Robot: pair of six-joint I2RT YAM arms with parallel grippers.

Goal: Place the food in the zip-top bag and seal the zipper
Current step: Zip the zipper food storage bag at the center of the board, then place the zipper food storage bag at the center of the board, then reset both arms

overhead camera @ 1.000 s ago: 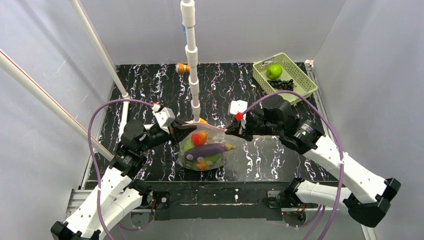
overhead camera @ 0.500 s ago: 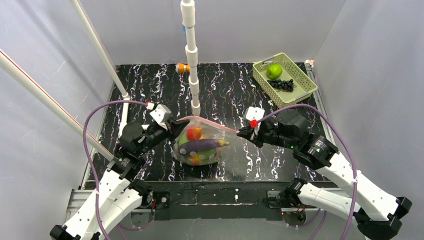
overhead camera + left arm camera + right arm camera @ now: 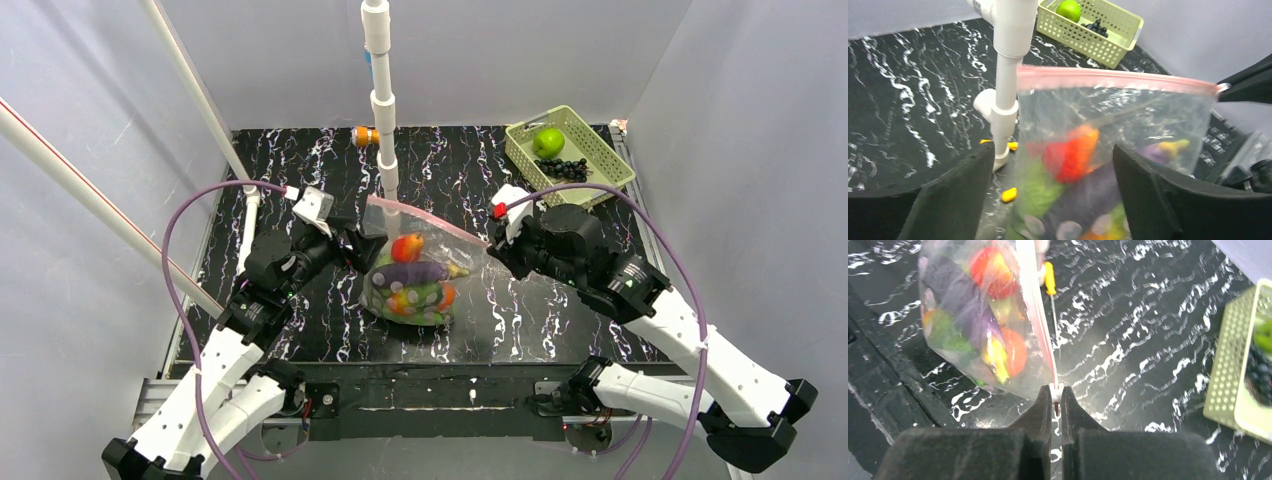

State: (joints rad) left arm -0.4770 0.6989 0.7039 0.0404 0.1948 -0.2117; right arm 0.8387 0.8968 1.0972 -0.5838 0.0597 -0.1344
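The zip-top bag (image 3: 415, 285) stands at the table's middle, holding food: a red-orange fruit (image 3: 406, 247), a purple eggplant (image 3: 410, 273) and green pieces. Its pink zipper (image 3: 1113, 77) runs taut along the top edge. My right gripper (image 3: 1056, 390) is shut on the zipper's white slider (image 3: 1056, 391) at the bag's right corner (image 3: 487, 243). At the bag's left side my left gripper (image 3: 352, 243) is open. In the left wrist view its fingers (image 3: 958, 195) stand wide on either side of the bag and do not touch it.
A white pipe post (image 3: 385, 130) rises just behind the bag. A yellow-handled screwdriver (image 3: 1049, 280) lies by its foot. The pale green basket (image 3: 570, 150), back right, holds a green round fruit (image 3: 548, 142) and dark grapes. Small yellow bits (image 3: 1009, 194) lie on the table.
My left gripper has opened, let go of the bag's left corner and drawn back a little. The right gripper has moved the zipper end right and slightly back, and the bag has stayed near the table's middle.
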